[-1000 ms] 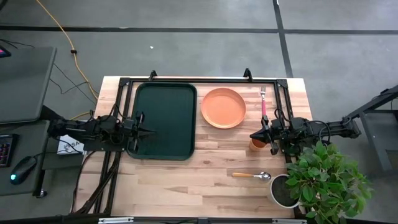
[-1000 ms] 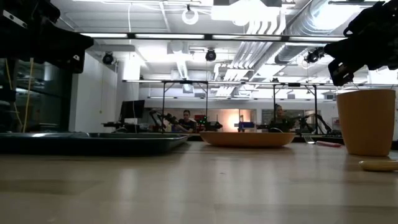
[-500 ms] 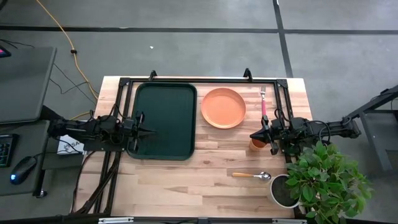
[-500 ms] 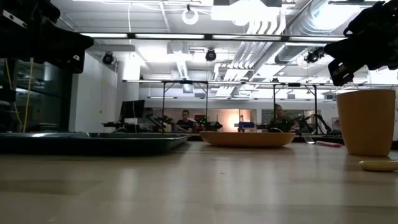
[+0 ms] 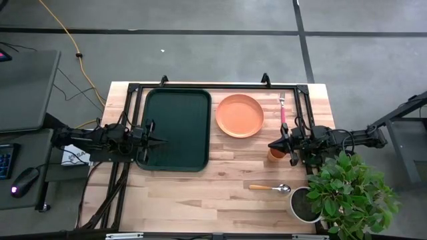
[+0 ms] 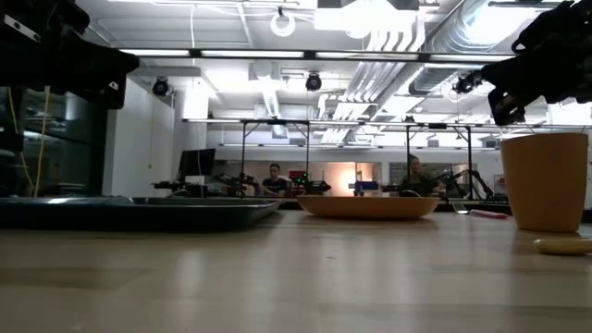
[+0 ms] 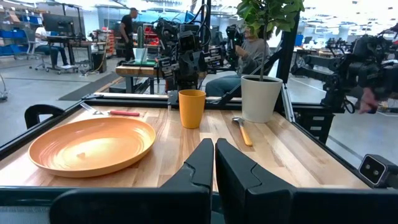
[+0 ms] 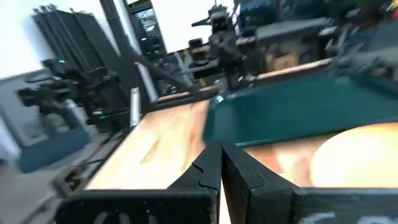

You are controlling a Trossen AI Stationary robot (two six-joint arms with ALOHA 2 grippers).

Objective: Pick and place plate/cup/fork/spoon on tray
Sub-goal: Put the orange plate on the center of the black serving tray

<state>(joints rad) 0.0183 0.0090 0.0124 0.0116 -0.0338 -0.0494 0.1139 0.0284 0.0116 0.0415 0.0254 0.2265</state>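
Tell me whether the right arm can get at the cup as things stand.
Probably yes. The right pincer, shut, hangs above the cup, which stands alone on bare wood, apart from the plate and fork. Its jaws would have to open first.

Dark green tray (image 5: 177, 129) lies flat beneath the left jaws' tips. Orange plate (image 5: 239, 115) rests between both jaws. Upright orange cup (image 5: 275, 154) stands under the right jaws; pink-handled fork (image 5: 282, 111) and orange-handled spoon (image 5: 270, 188) flank them.

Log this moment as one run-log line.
left gripper: shut, over tray | right gripper: shut, above cup | plate, fork, spoon: on table, unplaced
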